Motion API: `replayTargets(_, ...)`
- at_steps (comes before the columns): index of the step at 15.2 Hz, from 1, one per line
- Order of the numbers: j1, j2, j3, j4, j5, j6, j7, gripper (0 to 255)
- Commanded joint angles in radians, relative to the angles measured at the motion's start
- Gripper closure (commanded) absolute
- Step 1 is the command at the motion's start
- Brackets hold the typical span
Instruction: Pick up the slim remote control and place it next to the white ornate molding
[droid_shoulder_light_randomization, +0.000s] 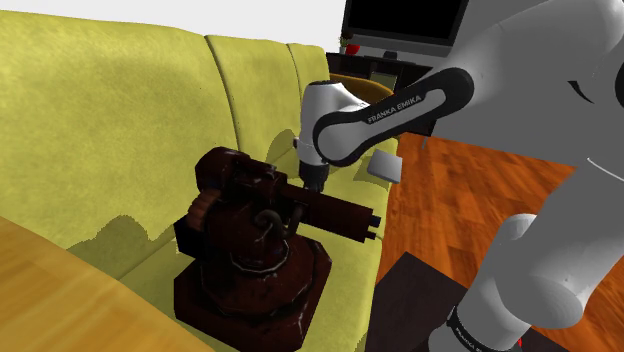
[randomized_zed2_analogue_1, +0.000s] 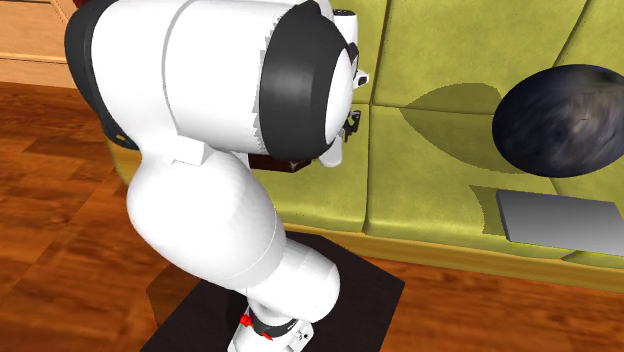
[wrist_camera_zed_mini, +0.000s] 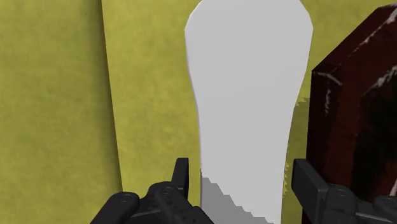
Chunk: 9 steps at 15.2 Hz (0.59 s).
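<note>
Two fingers (wrist_camera_zed_mini: 182, 179) stand wide apart astride the pale grey remote (wrist_camera_zed_mini: 248, 95) on the yellow-green sofa (wrist_camera_zed_mini: 63, 95).

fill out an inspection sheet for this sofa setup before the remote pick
surface: yellow-green sofa; the things lie on its seat cushions
job's things: pale grey remote lying flat on the seat, close beside the carved piece; contact between them cannot be told
clutter: dark red carved piece; dark mottled ball; flat grey slab below the ball
grippers: gripper open, one finger on each side of the remote, not clasping it
cables: nothing seen
surroundings: reddish wood floor; dark screen past the sofa's end
</note>
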Motion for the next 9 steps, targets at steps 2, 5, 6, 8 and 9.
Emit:
replayTargets(2, 0.000, -0.021, -0.002, 0.020, 0.003, -0.041, -0.004, 255)
replayTargets(5, 0.001, -0.040, -0.003, 0.044, 0.006, -0.084, -0.007, 255)
replayTargets(6, 0.001, -0.046, -0.003, 0.052, 0.006, -0.098, -0.008, 255)
replayTargets(8, 0.001, -0.054, -0.004, 0.063, 0.007, -0.116, -0.009, 255)
replayTargets(9, -0.011, -0.055, -0.020, 0.062, 0.002, -0.115, -0.034, 255)
